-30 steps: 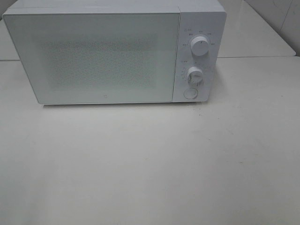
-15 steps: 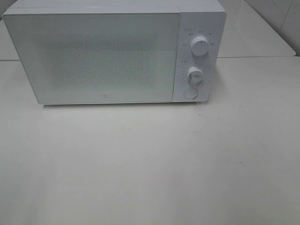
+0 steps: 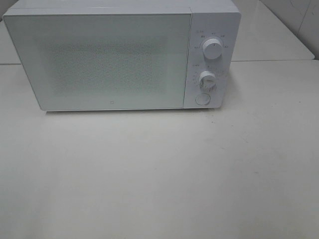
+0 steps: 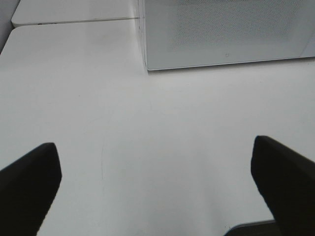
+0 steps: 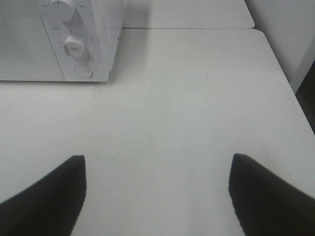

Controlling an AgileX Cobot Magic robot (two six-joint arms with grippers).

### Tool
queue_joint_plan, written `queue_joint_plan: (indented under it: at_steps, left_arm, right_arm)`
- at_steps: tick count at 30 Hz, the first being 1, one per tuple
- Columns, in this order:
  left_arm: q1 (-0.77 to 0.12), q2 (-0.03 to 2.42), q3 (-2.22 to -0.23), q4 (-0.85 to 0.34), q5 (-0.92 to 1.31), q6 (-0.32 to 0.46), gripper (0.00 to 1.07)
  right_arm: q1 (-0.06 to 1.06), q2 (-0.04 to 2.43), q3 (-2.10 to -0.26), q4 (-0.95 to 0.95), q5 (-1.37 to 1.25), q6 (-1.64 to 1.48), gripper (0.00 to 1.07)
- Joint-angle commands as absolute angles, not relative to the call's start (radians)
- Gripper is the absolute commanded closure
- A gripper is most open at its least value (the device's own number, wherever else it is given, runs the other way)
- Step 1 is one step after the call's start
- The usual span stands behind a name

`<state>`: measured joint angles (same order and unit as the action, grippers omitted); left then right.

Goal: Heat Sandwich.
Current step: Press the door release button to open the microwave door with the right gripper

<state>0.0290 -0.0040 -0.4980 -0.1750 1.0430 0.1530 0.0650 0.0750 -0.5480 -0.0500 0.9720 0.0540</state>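
Observation:
A white microwave (image 3: 109, 57) stands at the back of the table with its door shut; it also shows in the left wrist view (image 4: 226, 29) and the right wrist view (image 5: 59, 39). The sandwich is out of view. My left gripper (image 4: 157, 189) is open and empty above the bare table, in front of the microwave's left end. My right gripper (image 5: 157, 196) is open and empty above the table, in front and to the right of the microwave's control panel. Neither gripper shows in the exterior high view.
The microwave's panel carries two knobs (image 3: 213, 49) and a round button (image 3: 202, 98). The white table (image 3: 159, 174) stretches in front. A second table surface (image 3: 269, 30) lies behind. The table's right edge (image 5: 290, 93) is near the right gripper.

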Motion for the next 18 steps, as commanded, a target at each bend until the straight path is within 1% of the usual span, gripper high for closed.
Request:
queue_joint_plan:
  at_steps: [1,16,18]
  left_arm:
    - [0.032,-0.031,-0.495,-0.176,1.031,0.147,0.03]
    - [0.032,-0.031,-0.495,-0.176,1.031,0.147,0.03]
    - [0.032,-0.031,-0.495,-0.176,1.031,0.147,0.03]
  right_arm:
    - [0.059,0.121,-0.556,-0.044,0.888,0.059,0.31]
    - [0.059,0.386,-0.478,-0.041,0.451,0.059,0.31]
    - [0.059,0.453,-0.451,-0.041,0.339,0.059,0.31]
